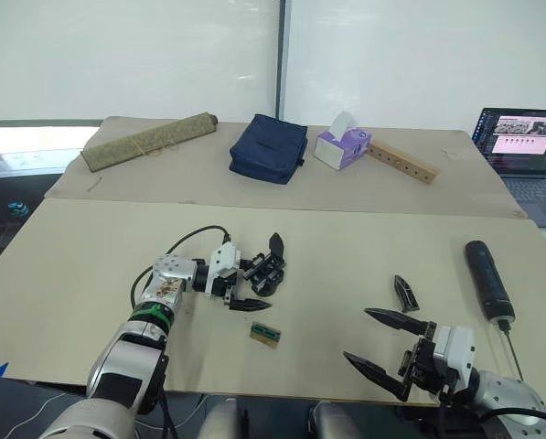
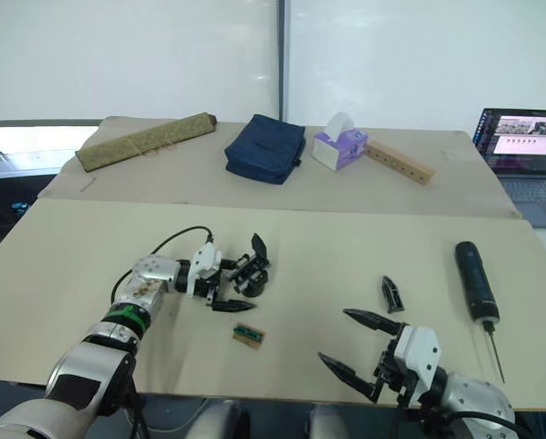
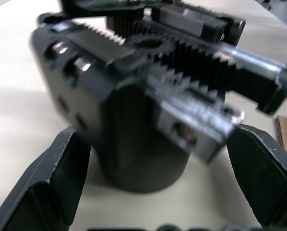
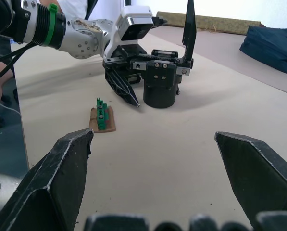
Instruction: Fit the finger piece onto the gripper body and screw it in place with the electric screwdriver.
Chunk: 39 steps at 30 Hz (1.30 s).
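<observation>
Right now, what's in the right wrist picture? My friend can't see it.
The left gripper has its jaws around the gripper body on a tan table. A small tan block with a green top lies nearby, and the right gripper's open fingers frame the view.

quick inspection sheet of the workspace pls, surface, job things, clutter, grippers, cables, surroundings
surface: beige table, a second one butted behind it.
job's things: gripper body upright, already carrying one raised finger; finger piece lying loose toward the right; electric screwdriver lying flat at far right, bit toward the near edge.
clutter: small tan block with green top near the front; on the rear table a rolled mat, navy bag, tissue box, wooden strip with holes.
grippers: left gripper open, its fingers either side of the gripper body; right gripper open, empty, above the near edge.
cables: black cable looping from the left wrist.
surroundings: open laptop at right, white wall behind.
</observation>
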{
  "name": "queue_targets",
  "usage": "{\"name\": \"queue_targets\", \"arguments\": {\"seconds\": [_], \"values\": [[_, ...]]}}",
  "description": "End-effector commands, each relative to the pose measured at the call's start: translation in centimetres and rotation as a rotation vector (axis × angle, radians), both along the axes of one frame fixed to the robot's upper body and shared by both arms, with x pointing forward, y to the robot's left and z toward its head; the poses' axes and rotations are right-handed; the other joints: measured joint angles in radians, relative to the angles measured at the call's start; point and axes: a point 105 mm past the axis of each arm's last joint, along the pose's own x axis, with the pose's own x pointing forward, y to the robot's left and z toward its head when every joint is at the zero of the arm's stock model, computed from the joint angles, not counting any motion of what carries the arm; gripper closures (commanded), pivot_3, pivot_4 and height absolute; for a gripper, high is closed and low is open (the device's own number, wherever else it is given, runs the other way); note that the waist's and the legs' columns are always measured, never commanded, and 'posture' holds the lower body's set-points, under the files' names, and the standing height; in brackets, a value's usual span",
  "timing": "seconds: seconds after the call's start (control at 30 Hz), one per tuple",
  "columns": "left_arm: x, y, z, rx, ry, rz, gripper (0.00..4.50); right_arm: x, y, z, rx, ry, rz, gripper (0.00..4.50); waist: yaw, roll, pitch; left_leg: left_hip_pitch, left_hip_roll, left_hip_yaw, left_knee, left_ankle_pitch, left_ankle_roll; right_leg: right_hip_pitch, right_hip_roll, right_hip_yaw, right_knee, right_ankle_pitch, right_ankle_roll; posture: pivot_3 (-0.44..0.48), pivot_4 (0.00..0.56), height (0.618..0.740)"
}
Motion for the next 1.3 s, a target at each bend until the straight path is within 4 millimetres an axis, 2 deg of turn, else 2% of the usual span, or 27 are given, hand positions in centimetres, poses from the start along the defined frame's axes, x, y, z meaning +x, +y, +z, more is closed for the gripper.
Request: {"name": "queue_targets", "arguments": {"seconds": [0.03,0.07,0.1,0.13,0.23,0.33,0.43,0.6,0.67,0.77,0.97,1.13,1.3], "values": [[0.4,-0.3,0.7,-0.005,-0.032,-0.01,0.07,-0.1,0.4,1.0,0.015,-0.048,0.009,0.0,0.0,0.0,0.0,0.0,0.0,0.0,0.0,0.0,0.0,0.0,0.0,0.0,0.0,0.0,0.0,0.0,0.15,0.74],[0.5,-0.3,0.8,-0.004,-0.033,-0.006,0.07,-0.1,0.4,1.0,0.014,-0.05,0.006,0.0,0.0,0.0,0.0,0.0,0.0,0.0,0.0,0.0,0.0,0.0,0.0,0.0,0.0,0.0,0.0,0.0,0.15,0.74],[0.5,-0.2,0.8,-0.004,-0.034,-0.004,0.6,0.0,0.4,1.0,0.014,-0.052,0.003,0.0,0.0,0.0,0.0,0.0,0.0,0.0,0.0,0.0,0.0,0.0,0.0,0.0,0.0,0.0,0.0,0.0,0.15,0.74],[0.5,-0.2,0.8,-0.001,-0.035,-0.005,0.86,0.0,0.3,1.0,0.014,-0.054,0.002,0.0,0.0,0.0,0.0,0.0,0.0,-0.001,0.0,0.0,0.0,0.0,0.0,0.0,0.0,0.0,0.0,0.0,0.15,0.74],[0.4,0.2,0.4,0.011,-0.036,0.001,2.17,-0.1,0.4,0.9,0.012,-0.051,0.005,0.0,-0.001,0.0,0.0,0.0,0.0,-0.001,0.0,0.0,0.0,0.0,0.001,0.0,0.0,0.0,0.0,0.0,0.15,0.74],[0.4,0.5,0.2,0.006,-0.037,0.029,2.15,-0.2,0.5,0.9,0.011,-0.049,0.006,0.0,-0.002,0.0,0.0,0.0,0.0,-0.001,0.0,0.0,0.0,0.0,0.001,0.0,0.0,0.0,0.0,0.0,0.15,0.74],[0.5,0.3,1.6,-0.104,-0.043,0.102,2.15,-0.2,0.3,0.9,0.015,-0.055,-0.012,0.0,-0.008,0.0,0.0,0.0,0.001,-0.002,0.0,0.0,0.0,0.0,0.001,0.001,0.0,0.0,0.0,0.0,0.15,0.74],[-1.1,-0.8,3.2,-0.188,-0.06,0.251,2.15,-0.6,0.2,0.7,0.012,-0.05,-0.027,0.0,-0.009,0.0,0.0,0.0,0.002,-0.004,0.0,0.0,0.0,-0.001,0.001,0.002,0.001,0.0,0.0,0.0,0.15,0.74],[-1.9,-1.4,3.7,-0.185,-0.057,0.311,2.15,-0.4,0.3,1.2,0.045,-0.058,-0.054,0.0,-0.008,0.0,0.0,0.0,0.003,-0.004,0.0,0.0,0.0,-0.001,0.0,0.003,0.002,0.0,0.0,0.0,0.15,0.74],[-1.9,-1.8,4.0,-0.183,-0.066,0.445,2.15,-0.2,0.4,1.8,0.064,-0.073,-0.074,0.0,-0.002,0.0,0.001,0.0,0.003,-0.004,0.0,0.0,0.0,-0.001,0.0,0.004,0.002,0.0,0.0,0.0,0.15,0.74],[-2.1,-2.7,3.0,-0.141,-0.098,0.509,2.15,-0.7,1.1,1.3,0.017,-0.055,-0.002,0.0,0.0,0.0,0.001,0.001,0.001,-0.004,-0.001,0.0,0.0,-0.001,0.001,0.004,0.001,0.0,0.0,0.0,0.15,0.74],[-2.2,-3.0,1.6,-0.105,-0.06,0.489,2.15,-0.3,0.3,1.2,-0.003,-0.053,-0.008,0.0,-0.002,0.0,0.001,0.001,0.001,-0.003,0.0,0.0,0.0,-0.001,0.001,0.005,0.001,0.0,0.0,0.0,0.15,0.74],[-2.4,-3.0,1.0,-0.104,-0.032,0.497,2.15,-0.6,0.2,1.1,-0.016,-0.049,-0.005,0.0,-0.001,0.0,0.001,0.001,0.001,-0.003,-0.001,0.0,0.0,-0.001,0.001,0.005,0.001,0.0,0.0,0.0,0.15,0.74]]}}
